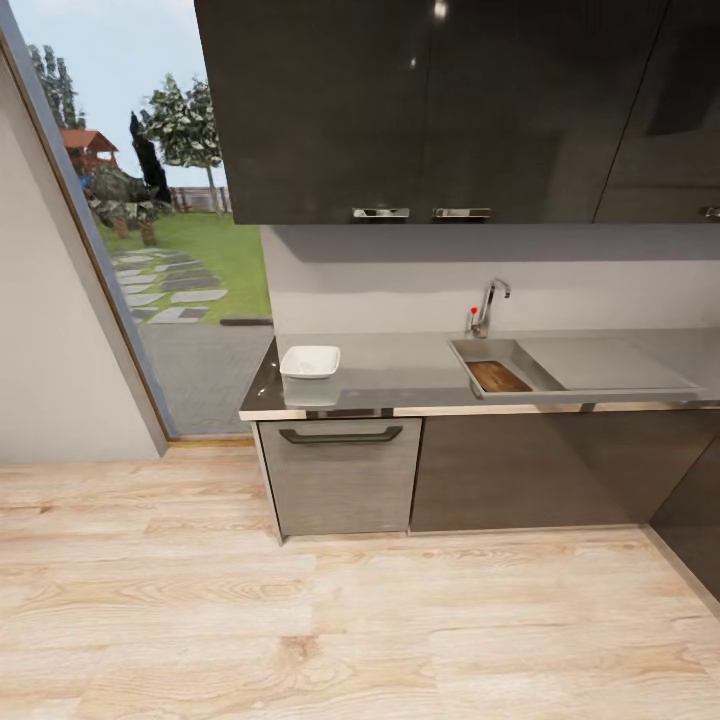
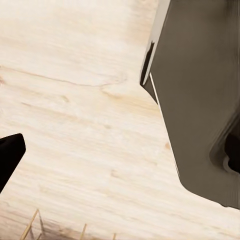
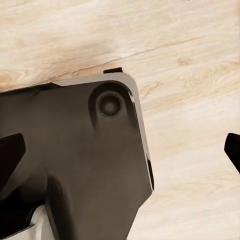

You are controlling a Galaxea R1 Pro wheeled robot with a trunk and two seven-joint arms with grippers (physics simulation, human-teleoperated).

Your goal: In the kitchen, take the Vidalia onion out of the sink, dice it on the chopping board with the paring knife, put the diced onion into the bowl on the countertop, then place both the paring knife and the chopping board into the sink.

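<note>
Brown chopping board (image 1: 497, 376) already in sink (image 1: 520, 352) | bowl (image 1: 310, 361) beside sink on countertop (image 1: 400, 370) | right gripper (image 3: 122, 150) fingers spread; left: cannot tell | risk: onion, knife unseen, may be skipped.

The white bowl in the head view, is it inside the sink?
No, the white bowl stands on the grey countertop, apart from the sink, whose basin holds the wooden board.

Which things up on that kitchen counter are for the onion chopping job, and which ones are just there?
For the job:
bowl on the countertop
chopping board, lying in the sink

Just there:
tap with a red knob
upper cabinets
drawer
wooden floor
window onto the garden
</note>
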